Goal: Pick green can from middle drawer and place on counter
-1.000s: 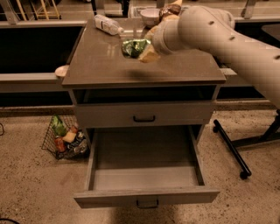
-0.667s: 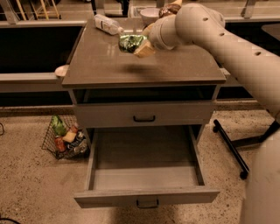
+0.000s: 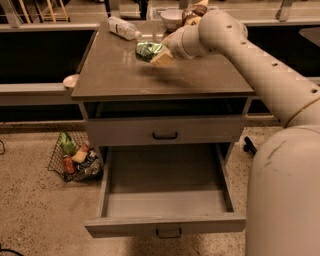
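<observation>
The green can [image 3: 148,50] is held on its side in my gripper [image 3: 159,53], a little above the far middle of the counter [image 3: 125,75]. The gripper is shut on the can, its pale fingers [image 3: 162,58] gripping the can's right end. My arm reaches in from the right across the counter. The middle drawer [image 3: 165,200] stands pulled fully out below, and nothing shows inside it.
A clear plastic bottle [image 3: 123,28] lies at the counter's far left. A white bowl [image 3: 171,19] and a brown snack bag [image 3: 194,12] stand at the far edge. The upper drawer [image 3: 165,131] is closed. A wire basket of items [image 3: 75,156] sits on the floor at left.
The gripper with the green can has moved slightly left and toward the back of the counter. The drawer has not moved.
</observation>
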Tool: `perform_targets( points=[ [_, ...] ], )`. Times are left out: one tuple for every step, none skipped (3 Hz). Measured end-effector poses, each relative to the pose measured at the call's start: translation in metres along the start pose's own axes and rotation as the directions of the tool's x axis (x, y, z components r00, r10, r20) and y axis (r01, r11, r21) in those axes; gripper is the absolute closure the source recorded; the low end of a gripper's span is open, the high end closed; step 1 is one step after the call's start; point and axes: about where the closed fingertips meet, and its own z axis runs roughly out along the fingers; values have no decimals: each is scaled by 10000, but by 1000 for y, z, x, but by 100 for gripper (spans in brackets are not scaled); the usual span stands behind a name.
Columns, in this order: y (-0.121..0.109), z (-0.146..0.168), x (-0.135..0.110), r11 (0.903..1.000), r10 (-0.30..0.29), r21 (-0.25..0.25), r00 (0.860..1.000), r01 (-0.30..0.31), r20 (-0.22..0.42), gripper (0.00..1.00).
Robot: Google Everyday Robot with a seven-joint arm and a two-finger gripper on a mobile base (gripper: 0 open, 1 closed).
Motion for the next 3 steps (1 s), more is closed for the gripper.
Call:
perform_targets(
  points=[
    [-1,12,13,9988,464,-124,9989,-465,-77,100],
    [-2,19,23,9971,720,-248,9973,-724,-143,74],
    [-2,21,25,9964,787,-302,9968,-790,-116,52]
  ],
)
